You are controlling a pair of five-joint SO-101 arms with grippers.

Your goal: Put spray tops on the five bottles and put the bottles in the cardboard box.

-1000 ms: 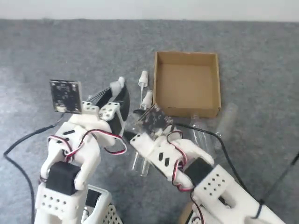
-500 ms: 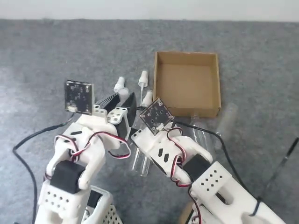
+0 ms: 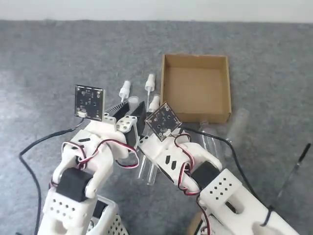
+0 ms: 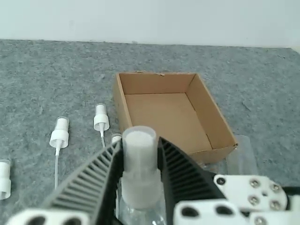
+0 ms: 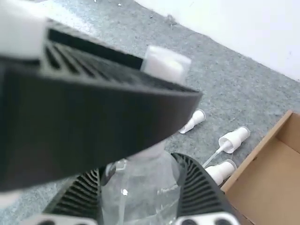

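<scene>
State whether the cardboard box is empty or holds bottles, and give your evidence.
Empty. The cardboard box shows a bare brown floor with nothing on it.

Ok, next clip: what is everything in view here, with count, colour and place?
cardboard box: one, brown, empty, beyond the arms
loose spray tops: four, white, on the carpet, left of the box in the high view
held bottle: one, clear, between the two grippers
fitted spray top: one, whitish, on the held bottle's neck
lying bottles: clear, exact count hard to tell; some in front of the box, some between the arms
carpet: grey, covers the whole work surface
left gripper: black jaws closed on the fitted spray top
right gripper: black jaws closed on the held bottle's body
</scene>
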